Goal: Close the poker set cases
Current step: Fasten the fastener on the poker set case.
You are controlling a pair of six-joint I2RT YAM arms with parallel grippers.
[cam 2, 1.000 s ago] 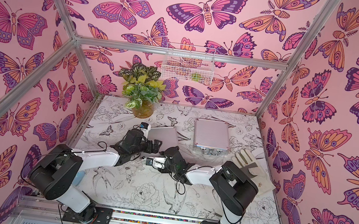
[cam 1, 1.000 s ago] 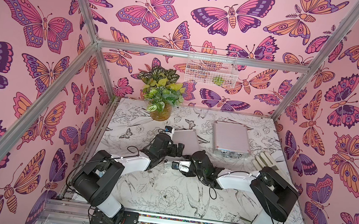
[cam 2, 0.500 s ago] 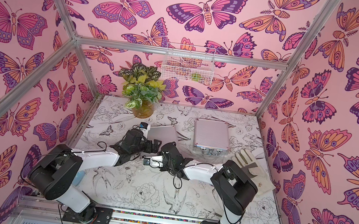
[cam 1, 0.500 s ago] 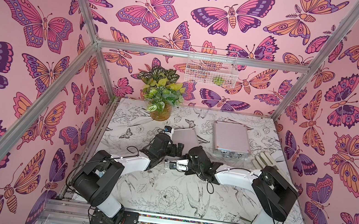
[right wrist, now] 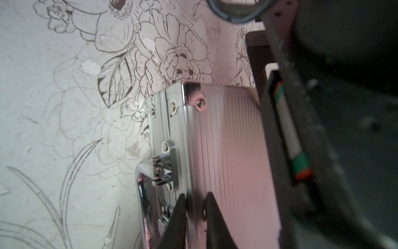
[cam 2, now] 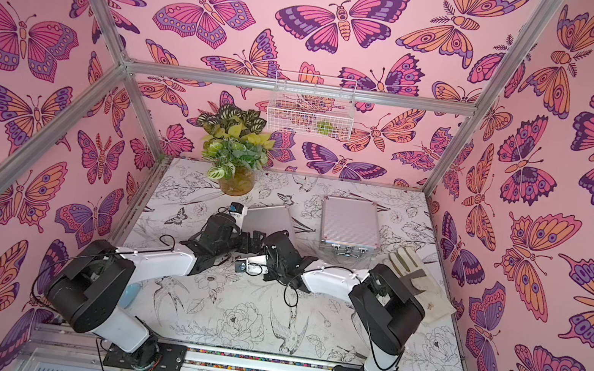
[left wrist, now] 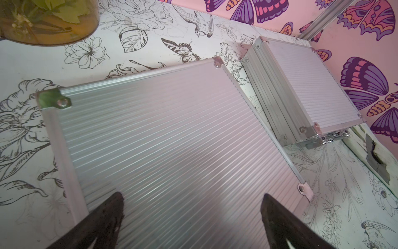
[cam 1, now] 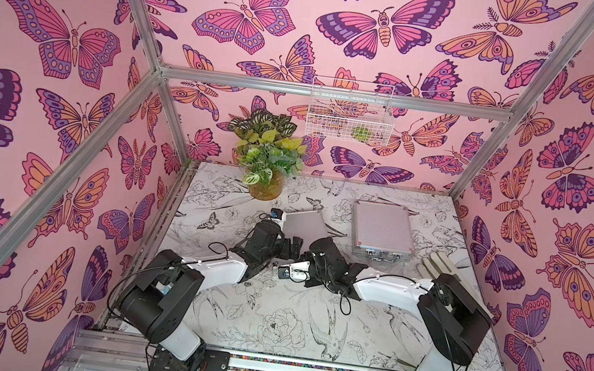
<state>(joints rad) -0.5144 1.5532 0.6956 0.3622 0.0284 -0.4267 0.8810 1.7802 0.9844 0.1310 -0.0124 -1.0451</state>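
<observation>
Two silver ribbed poker set cases lie on the table. One case [cam 1: 382, 229] [cam 2: 351, 222] lies flat and closed at the back right, and it also shows in the left wrist view as a closed case [left wrist: 305, 86]. The other case [cam 1: 304, 221] [left wrist: 161, 140] sits mid-table under both grippers. Its lid meets the base at the front seam, beside the metal handle [right wrist: 142, 194] and a latch [right wrist: 165, 170]. My left gripper [left wrist: 191, 196] hangs open just over the ribbed lid. Over the lid's front edge, my right gripper [right wrist: 196, 196] has its fingers almost together, with the edge between them.
A potted plant [cam 1: 265, 185] stands at the back left, close to the middle case. A pale work glove [cam 2: 414, 272] lies by the right wall next to the right arm. A white wire basket [cam 1: 350, 114] hangs on the back wall. Butterfly-papered walls enclose three sides.
My right gripper has shifted slightly forward along the middle case's front edge, and its jaws have closed from about half open to nearly together. The left gripper has stayed open in place.
</observation>
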